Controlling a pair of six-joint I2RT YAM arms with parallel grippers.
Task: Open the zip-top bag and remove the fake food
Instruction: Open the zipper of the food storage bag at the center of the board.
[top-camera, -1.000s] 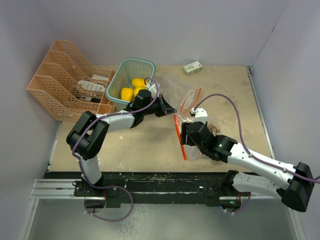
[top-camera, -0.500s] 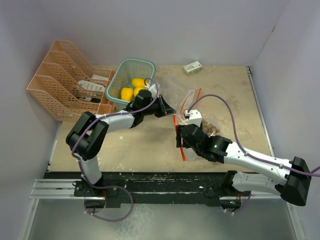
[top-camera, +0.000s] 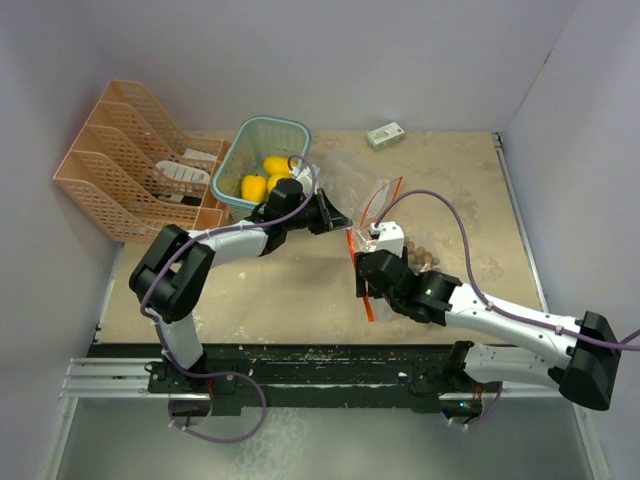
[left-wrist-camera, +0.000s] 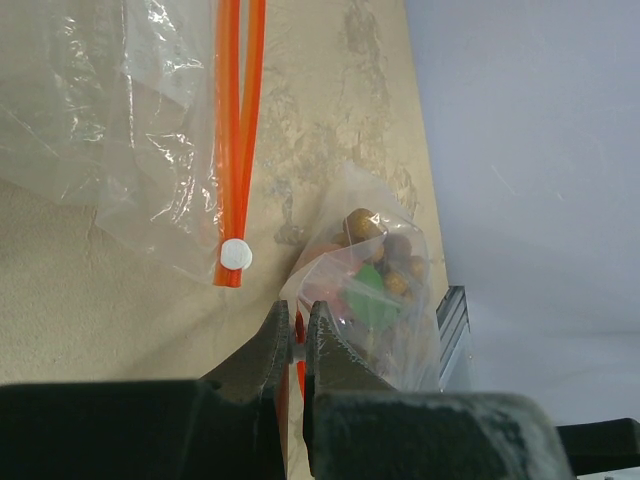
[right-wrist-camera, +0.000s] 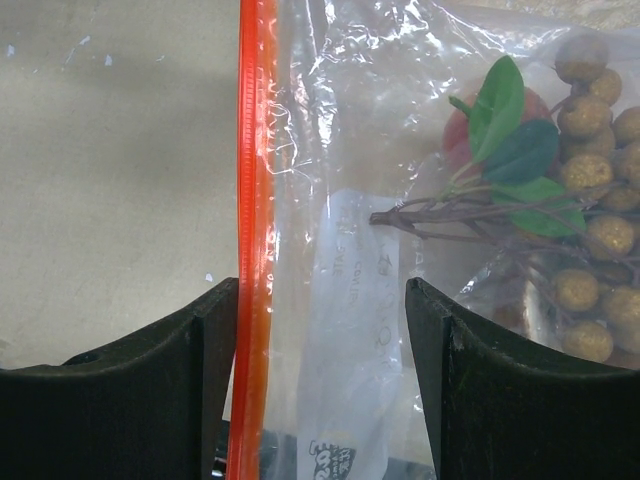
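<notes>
The clear zip-top bag (top-camera: 372, 198) with its orange zip strip (top-camera: 367, 305) lies mid-table between the arms. My left gripper (top-camera: 340, 220) is shut on the bag's orange edge (left-wrist-camera: 297, 345), jaws pinched together. Inside the bag lie fake food pieces: a brownish grape cluster (right-wrist-camera: 590, 200) and a red piece with green leaves (right-wrist-camera: 500, 110), also visible as fake food (top-camera: 422, 258). My right gripper (top-camera: 362, 272) is open, its fingers (right-wrist-camera: 215, 330) straddling the bag beside the orange strip (right-wrist-camera: 255, 200). Yellow fruits (top-camera: 255, 186) sit in the green basket (top-camera: 300, 130).
Another stretch of orange zip ends in a white slider (left-wrist-camera: 237, 255), with crumpled clear plastic around it. A peach file rack (top-camera: 110, 170) stands at the back left. A small white-green box (top-camera: 385, 134) lies by the back wall. The table's right edge (top-camera: 520, 230) is near.
My right gripper slid a little left along the bag and opened slightly, uncovering the grape cluster. The left arm has held still.
</notes>
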